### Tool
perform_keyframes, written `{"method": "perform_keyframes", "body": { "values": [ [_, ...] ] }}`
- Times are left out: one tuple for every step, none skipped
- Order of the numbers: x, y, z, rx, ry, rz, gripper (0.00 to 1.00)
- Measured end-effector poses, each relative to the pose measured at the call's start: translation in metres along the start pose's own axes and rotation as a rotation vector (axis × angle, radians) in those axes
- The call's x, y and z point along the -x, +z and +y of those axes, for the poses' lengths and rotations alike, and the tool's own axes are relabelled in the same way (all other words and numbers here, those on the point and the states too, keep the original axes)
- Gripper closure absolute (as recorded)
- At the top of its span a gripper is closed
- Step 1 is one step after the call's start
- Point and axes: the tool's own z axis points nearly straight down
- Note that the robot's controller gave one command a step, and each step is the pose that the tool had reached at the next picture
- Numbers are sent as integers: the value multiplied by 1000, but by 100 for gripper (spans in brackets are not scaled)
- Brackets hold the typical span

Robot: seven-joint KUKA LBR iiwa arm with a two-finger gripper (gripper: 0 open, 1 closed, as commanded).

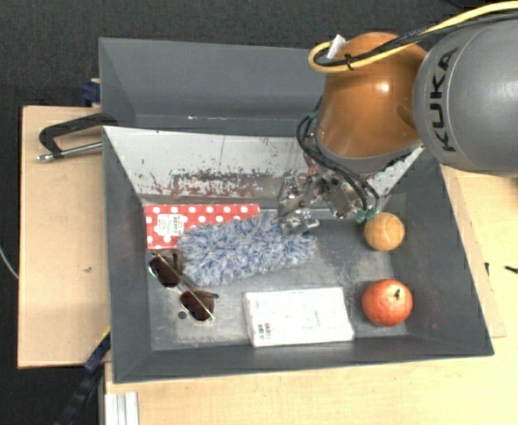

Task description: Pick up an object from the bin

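Your tool [305, 212] hangs over the upper right end of the shaggy blue-and-white cloth [241, 248]; you cannot tell whether it is spread or pressed together. For a sound pick, I judge you should bite deep into the thick pile, clear of the red white-dotted flat box [197, 221] touching the cloth's far edge and the yellow-orange round fruit [383, 233] to its right.

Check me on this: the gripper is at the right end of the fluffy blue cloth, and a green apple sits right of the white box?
Not quite. The apple right of the white box is red, not green, as the camera view shows. The rest holds: the gripper is at the right end of the fluffy blue cloth.
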Motion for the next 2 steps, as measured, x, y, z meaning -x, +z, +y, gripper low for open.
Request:
{"method": "perform_keyframes", "body": {
  "values": [
    [0, 0, 0, 0, 0, 0, 100],
    [10, -60, -3, 0, -23, -1, 100]
  ]
}}
